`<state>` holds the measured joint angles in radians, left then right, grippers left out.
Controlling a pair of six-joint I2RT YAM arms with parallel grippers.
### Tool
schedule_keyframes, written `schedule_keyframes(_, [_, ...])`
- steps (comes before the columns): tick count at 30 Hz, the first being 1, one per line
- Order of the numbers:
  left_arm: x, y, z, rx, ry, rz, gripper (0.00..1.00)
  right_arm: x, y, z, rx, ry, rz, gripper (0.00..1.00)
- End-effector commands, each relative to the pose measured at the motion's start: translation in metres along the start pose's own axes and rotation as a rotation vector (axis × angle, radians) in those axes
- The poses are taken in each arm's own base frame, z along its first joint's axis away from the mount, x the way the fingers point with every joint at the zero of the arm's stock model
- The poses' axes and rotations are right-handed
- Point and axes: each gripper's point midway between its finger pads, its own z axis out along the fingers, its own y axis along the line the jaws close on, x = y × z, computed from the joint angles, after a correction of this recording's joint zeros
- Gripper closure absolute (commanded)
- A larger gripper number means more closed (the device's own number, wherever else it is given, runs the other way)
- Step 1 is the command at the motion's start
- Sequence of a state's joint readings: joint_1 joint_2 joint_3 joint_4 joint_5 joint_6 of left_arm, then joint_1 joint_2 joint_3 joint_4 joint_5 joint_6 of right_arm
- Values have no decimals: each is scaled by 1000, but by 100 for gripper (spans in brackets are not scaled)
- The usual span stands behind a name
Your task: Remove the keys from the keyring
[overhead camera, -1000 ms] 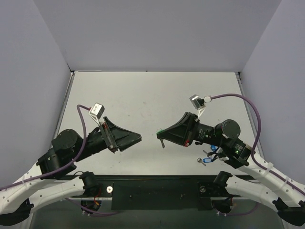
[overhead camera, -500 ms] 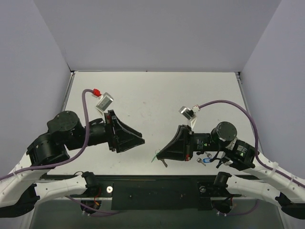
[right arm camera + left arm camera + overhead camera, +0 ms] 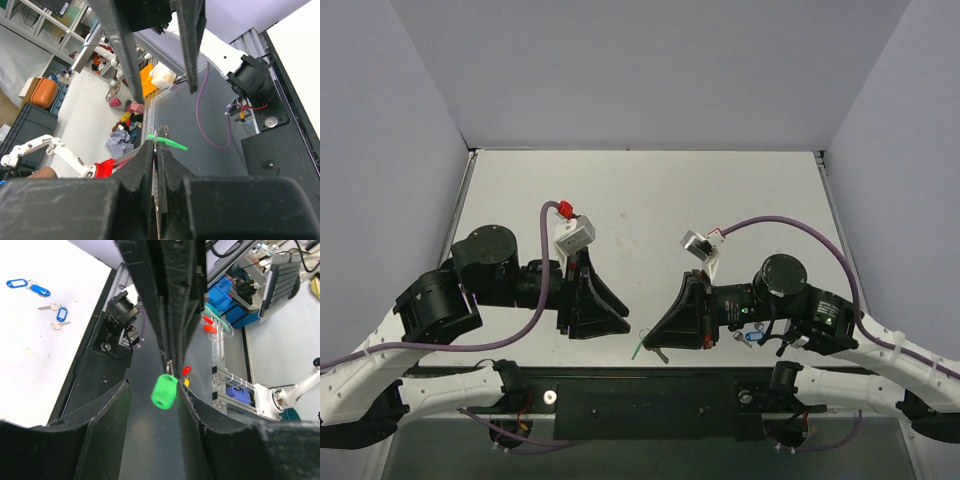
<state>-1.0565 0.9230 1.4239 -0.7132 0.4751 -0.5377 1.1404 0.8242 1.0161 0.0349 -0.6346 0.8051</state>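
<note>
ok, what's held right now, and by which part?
Right gripper pinches the keys by the metal end; green tag hangs free. Left gripper open, empty.

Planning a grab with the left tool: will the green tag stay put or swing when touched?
Probably swings: the green tag hangs loose by its keyring from the shut right tool. It looks small, smooth plastic, so likely light, stiff and a bit slippery.

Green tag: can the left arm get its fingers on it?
Probably yes: the green tag hangs exposed from the keyring pinched by the right gripper, just beyond the open left fingers; nothing visible blocks it.
</note>
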Motion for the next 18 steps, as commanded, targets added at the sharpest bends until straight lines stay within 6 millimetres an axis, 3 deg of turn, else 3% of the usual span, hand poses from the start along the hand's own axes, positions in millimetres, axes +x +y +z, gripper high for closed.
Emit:
schedule_keyframes(1, [-4,-21,-6,109,-28,44,50,-11,13,4,-34,-19,-45,100])
schedule_keyframes(5, [0,-25,-3,146,-2,31,54,-12,14,8,-36,-14,-45,100])
schedule_keyframes(18, [9,-12,3,101,42,19,64,-10,19,15,-48,13,-50,100])
